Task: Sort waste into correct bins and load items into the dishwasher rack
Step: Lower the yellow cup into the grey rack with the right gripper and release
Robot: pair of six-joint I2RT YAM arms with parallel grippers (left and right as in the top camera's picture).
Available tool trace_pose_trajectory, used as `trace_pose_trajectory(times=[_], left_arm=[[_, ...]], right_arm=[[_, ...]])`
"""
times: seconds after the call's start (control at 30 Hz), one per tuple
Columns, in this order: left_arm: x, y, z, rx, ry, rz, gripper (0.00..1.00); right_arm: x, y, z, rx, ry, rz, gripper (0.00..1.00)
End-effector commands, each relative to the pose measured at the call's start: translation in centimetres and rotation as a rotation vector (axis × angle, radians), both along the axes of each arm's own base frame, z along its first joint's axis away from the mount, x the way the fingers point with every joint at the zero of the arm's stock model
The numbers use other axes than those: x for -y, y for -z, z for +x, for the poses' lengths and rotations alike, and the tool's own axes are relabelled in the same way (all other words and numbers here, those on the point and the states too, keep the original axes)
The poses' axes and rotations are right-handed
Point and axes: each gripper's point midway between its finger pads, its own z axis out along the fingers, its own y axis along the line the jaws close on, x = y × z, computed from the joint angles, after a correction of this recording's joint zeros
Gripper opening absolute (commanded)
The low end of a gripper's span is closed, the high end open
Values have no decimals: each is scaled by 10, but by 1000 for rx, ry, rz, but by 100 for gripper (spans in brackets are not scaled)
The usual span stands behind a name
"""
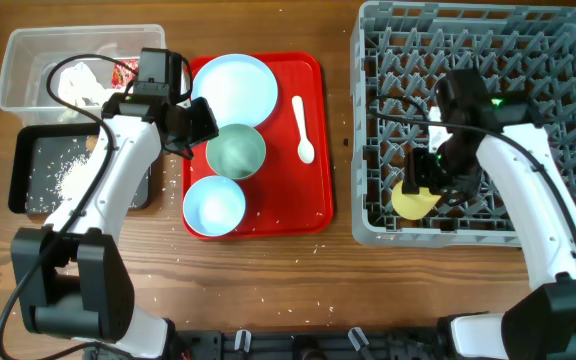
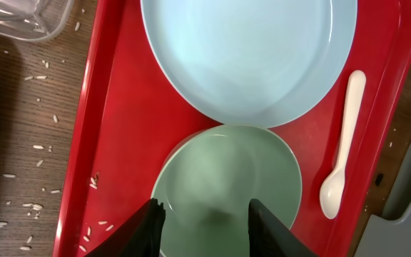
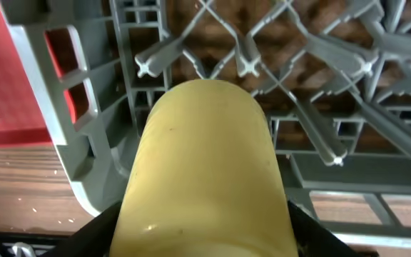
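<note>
- The yellow cup (image 1: pixel 415 200) is low in the front-left corner of the rack (image 1: pixel 360 120), among the pegs, and the right tool (image 1: pixel 431 180) is clamped on it
- The step in hand, as I judge it, is loading this cup: it is inside the rack but not yet released
- The next move calls for settling the cup between the pegs, then parting the fingers and lifting straight up, free of the pegs
- The left tool (image 2: pixel 207 228) hangs over the near rim of the green bowl (image 2: pixel 227 185), fingers apart and holding nothing; this bowl is probably the next item
- On the red tray (image 1: pixel 313 205) there are also the plate (image 1: pixel 234 88) just beside the green bowl, a blue bowl (image 1: pixel 214 205) and the white spoon (image 1: pixel 302 128)
- The clear tub (image 1: pixel 28 50) and the black tray (image 1: pixel 28 145) at the left already hold waste, while some crumbs lie on the tabletop (image 1: pixel 268 280)
</note>
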Motion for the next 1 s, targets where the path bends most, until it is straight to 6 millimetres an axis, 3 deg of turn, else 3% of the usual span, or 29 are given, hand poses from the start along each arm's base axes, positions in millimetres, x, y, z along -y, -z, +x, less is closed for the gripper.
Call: trace_pose_trajectory(times=[0.0, 0.07, 0.17, 0.57, 0.67, 0.8, 0.97], left_arm=[[0, -10, 2, 32, 13, 15, 39], [0, -10, 2, 32, 13, 15, 39], [0, -10, 2, 32, 13, 15, 40], [-1, -10, 2, 28, 13, 15, 47], [-1, -10, 1, 28, 13, 15, 48], [-1, -9, 0, 20, 13, 16, 48], [-1, -9, -1, 18, 13, 16, 48]], right_arm=[[2, 6, 0, -8, -15, 3, 29], [0, 6, 3, 3, -15, 14, 19], [-7, 1, 5, 13, -16, 55, 15], [-7, -31, -6, 71, -7, 68, 24], [6, -35, -9, 83, 27, 21, 25], [25, -37, -13, 79, 94, -36, 27], [28, -25, -8, 85, 100, -34, 30]])
